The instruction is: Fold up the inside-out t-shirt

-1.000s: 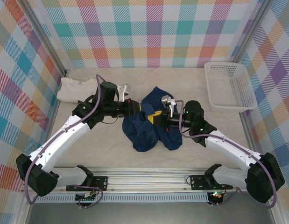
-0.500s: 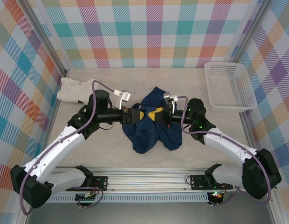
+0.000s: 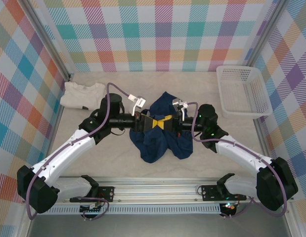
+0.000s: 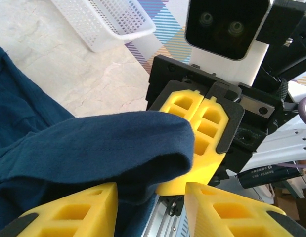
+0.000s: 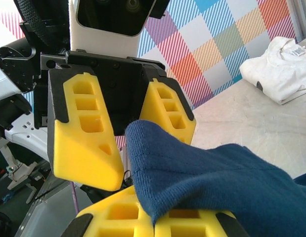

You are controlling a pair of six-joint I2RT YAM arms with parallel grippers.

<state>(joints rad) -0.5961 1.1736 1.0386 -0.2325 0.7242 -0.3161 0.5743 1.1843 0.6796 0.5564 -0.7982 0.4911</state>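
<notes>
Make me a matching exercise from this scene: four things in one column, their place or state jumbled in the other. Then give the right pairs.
Column one
1. navy t-shirt
2. cream shirt
3. white basket
4. right gripper

Column two
A. folded, at the far left of the table
B. shut on a raised fold of cloth
C. bunched up in the middle
D. at the far right, beside the wall

Pairs: 1-C, 2-A, 3-D, 4-B
</notes>
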